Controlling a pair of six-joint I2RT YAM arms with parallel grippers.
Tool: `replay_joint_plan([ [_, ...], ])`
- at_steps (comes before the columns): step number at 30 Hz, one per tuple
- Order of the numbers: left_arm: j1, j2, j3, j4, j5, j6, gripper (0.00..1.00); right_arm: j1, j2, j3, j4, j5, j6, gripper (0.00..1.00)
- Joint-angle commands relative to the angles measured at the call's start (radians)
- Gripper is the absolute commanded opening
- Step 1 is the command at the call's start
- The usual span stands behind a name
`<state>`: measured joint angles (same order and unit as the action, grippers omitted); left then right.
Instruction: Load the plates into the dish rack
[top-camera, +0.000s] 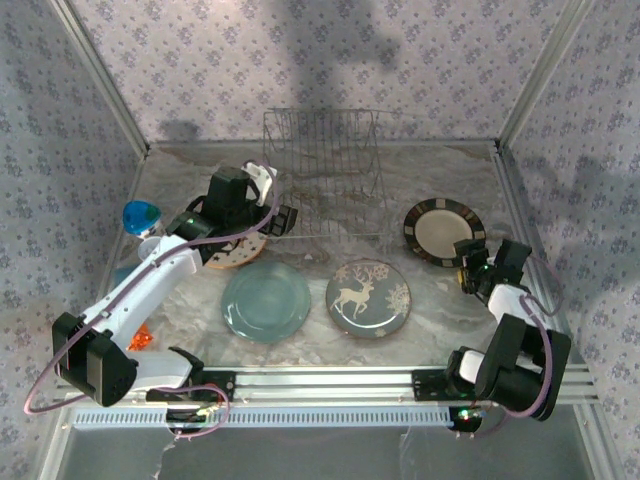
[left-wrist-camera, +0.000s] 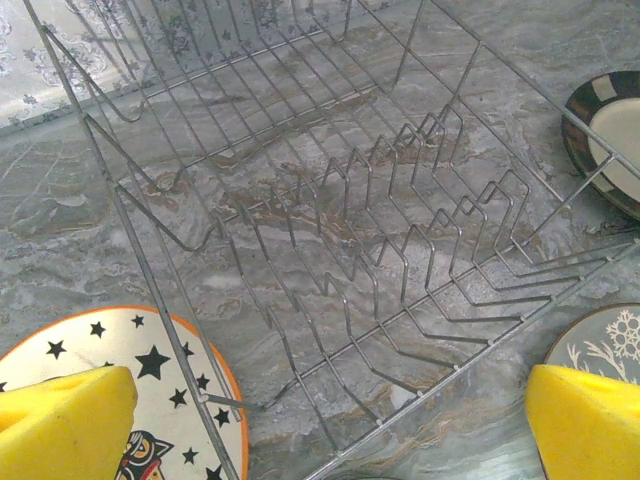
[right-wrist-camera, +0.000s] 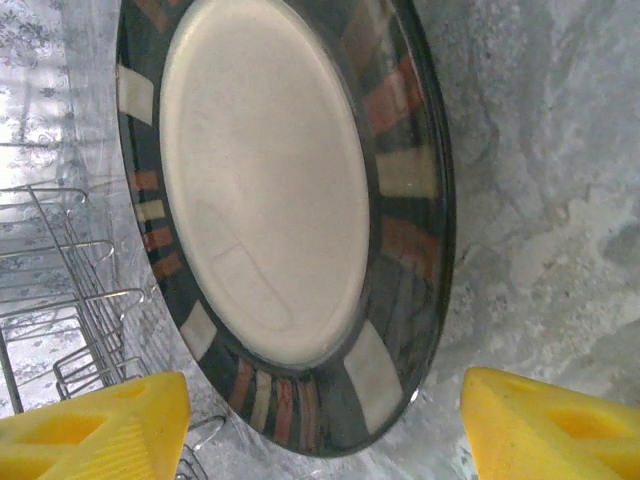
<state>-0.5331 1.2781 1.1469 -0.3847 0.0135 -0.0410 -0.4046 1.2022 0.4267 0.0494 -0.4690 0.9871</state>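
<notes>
Right wrist view: the round black-rimmed, cream-centred plate (right-wrist-camera: 265, 190) lies flat on the marble tabletop (right-wrist-camera: 540, 200), just right of the silvery wire dish rack (right-wrist-camera: 60, 300). The right tool (right-wrist-camera: 325, 420) has its jaws apart, one either side of the near rim. It should seat deep and square before pinching. The left tool (left-wrist-camera: 325, 425) gapes wide, empty.

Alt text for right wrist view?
A plate with cream centre and dark striped rim lies on the marbled table, its near edge between the spread yellow fingers of the right end effector. A wire rack stands at left.

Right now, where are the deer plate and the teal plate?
Round grey-green plate with white deer (top-camera: 368, 298): top external view, on its middle.
Round plain pale teal plate (top-camera: 266, 302): top external view, on its middle.
</notes>
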Motion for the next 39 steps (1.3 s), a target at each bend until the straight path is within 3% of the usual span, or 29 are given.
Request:
replay_joint_plan([
  [1, -0.005, -0.007, 0.007, 0.017, -0.008, 0.013, 1.0, -0.012, 0.038, 0.03, 0.031, -0.027, -0.005, 0.73],
  [17, -0.005, 0.01, 0.006, 0.02, -0.01, 0.02, 0.99, -0.022, 0.155, 0.016, 0.194, -0.051, 0.051, 0.7],
  [39, -0.005, 0.034, 0.01, 0.018, -0.009, 0.023, 0.99, -0.022, 0.261, 0.024, 0.35, -0.052, 0.056, 0.54],
])
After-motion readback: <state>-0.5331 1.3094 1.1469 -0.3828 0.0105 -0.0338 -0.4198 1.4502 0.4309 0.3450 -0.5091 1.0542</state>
